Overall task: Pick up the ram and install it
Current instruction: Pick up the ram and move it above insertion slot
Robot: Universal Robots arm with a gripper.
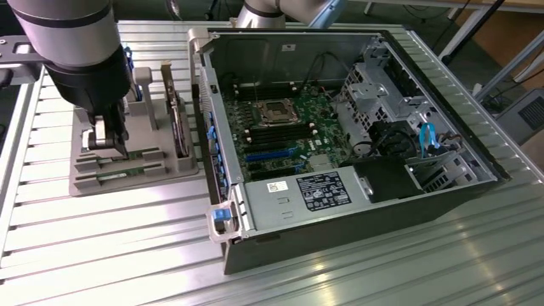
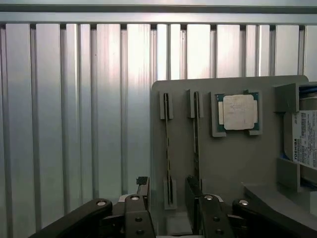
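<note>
**Step in hand:** pick-up, approach phase. In my judgement, installation has not begun. The computer case [image 1: 281, 51] lies open on its side with the motherboard [image 1: 289, 137] exposed, well apart from the work point. The grey holder [image 1: 85, 186] sits to the exterior view's left of the case, and I have the arm [image 1: 81, 57] standing over it. The gripper [image 2: 168, 206] is low over the holder with its fingers [image 2: 143, 191] apart, one on each side of the ram [image 2: 167, 148]. I see a gap on both sides, so nothing is clamped. The ram stands on edge in its slot, beside the holder's edge. A second stick [image 2: 196, 139] stands parallel just beside it. Past that come the processor chip [image 2: 240, 111] and a hard drive [image 2: 303, 141].

**Next move, requirements:** closure calls for the pads to meet the board's flat faces squarely, with one finger kept off the second stick. Lifting calls for a straight pull out of the slot, since a thin board is likely to bind if tilted.

**Surface and room:** the table [image 1: 102, 255] is bare ribbed aluminium, glossy, with patches of glare. Beyond it, toward the exterior view's right, I see floor and furniture legs [image 1: 503, 64].
</note>
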